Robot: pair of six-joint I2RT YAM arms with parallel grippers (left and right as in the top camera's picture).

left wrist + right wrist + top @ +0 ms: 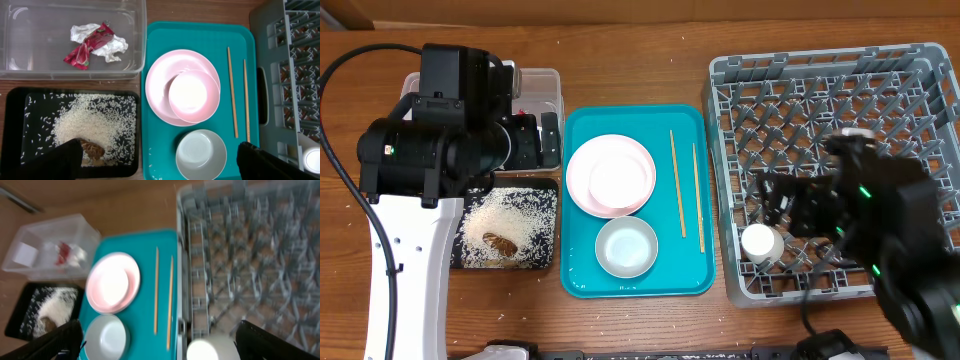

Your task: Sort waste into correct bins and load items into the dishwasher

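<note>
Left arm is poised over the desk, end effector (159, 159) spread wide and empty. The bowl (200, 154) and the plate (172, 85) sit off to its right, food scraps (95, 125) in the black tray (15, 100) below it. Right arm reaches over the dish rack (250, 255), end effector (157, 341) spread too, the cup (204, 350) standing in the rack below it, ungripped.
</note>
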